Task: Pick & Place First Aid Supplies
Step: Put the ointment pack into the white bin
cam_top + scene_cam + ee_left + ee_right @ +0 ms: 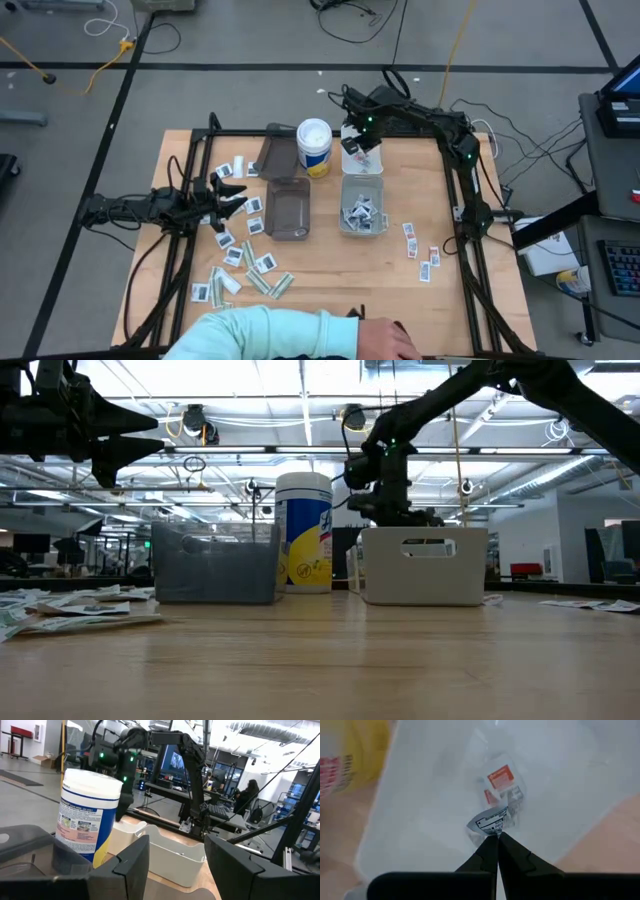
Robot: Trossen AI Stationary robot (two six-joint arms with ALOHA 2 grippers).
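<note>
Nearest the table's front edge, a person's sleeve (270, 335) leans in. Loose packets (245, 262) lie scattered on the left of the table, and above them hangs the left gripper (232, 196), fingers spread, carrying nothing. Farther back, the right gripper (496, 839) sits over the white bin (362, 205), tips pinched tight on a crumpled packet (492, 822).

Both arms matte black, jointed, thin black cables along the links. Right arm (455, 150) has small green indicator lights at wrist and elbow. Left gripper (175, 865): broad, blocky dark jaws. Right gripper (496, 851): slim black jaws tapering to points, black housing bar just behind them.
</note>
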